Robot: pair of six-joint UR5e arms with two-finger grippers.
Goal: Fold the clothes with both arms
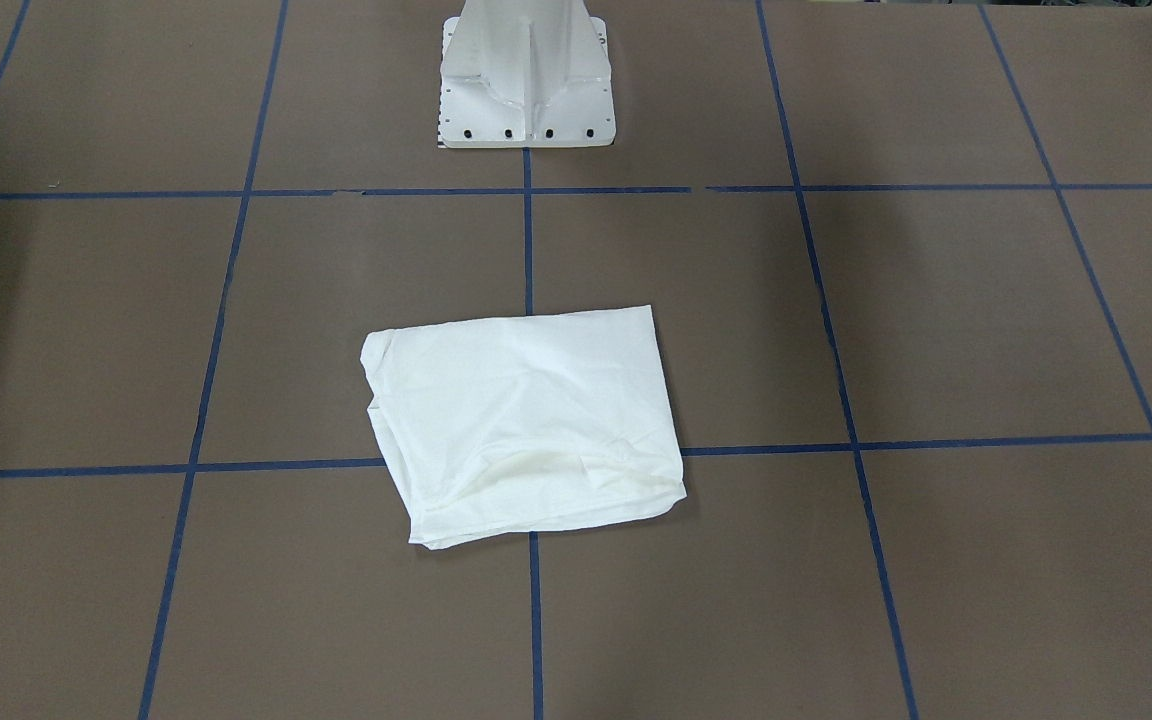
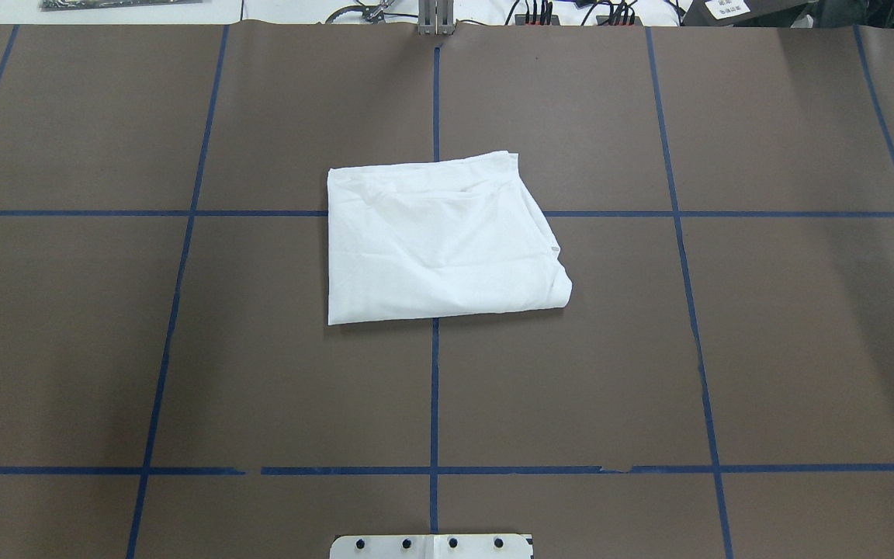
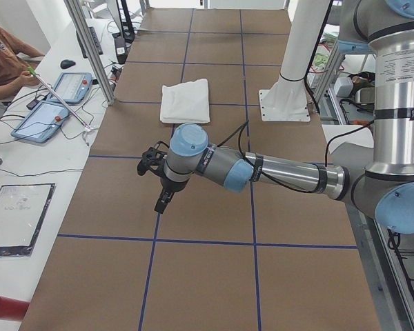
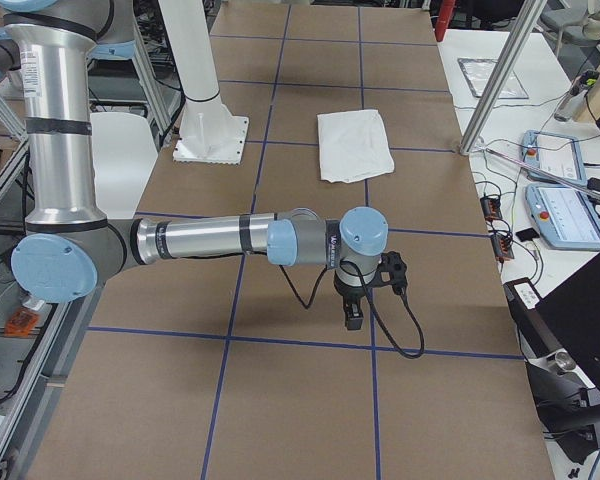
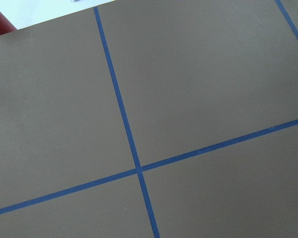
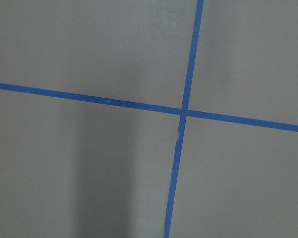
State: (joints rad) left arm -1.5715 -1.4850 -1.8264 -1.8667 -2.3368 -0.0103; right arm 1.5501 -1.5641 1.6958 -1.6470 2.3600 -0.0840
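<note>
The white T-shirt (image 2: 439, 241) lies folded into a compact rectangle at the table's middle; it also shows in the front view (image 1: 526, 425), the left view (image 3: 186, 100) and the right view (image 4: 353, 145). No text side shows. My left gripper (image 3: 162, 200) hangs over bare table far from the shirt, at the table's left end. My right gripper (image 4: 354, 318) hangs over bare table at the right end. Both show only in the side views, so I cannot tell whether they are open or shut. Neither holds the shirt. The wrist views show brown table and blue tape, and the left one also a red object and a bit of white desk.
The brown table (image 2: 183, 349) is gridded with blue tape lines. The white pedestal base (image 1: 526, 80) stands at the robot's edge. Operators' desks with tablets (image 3: 45, 121) and cables lie beyond the far edge. An aluminium post (image 4: 490, 90) stands at that edge.
</note>
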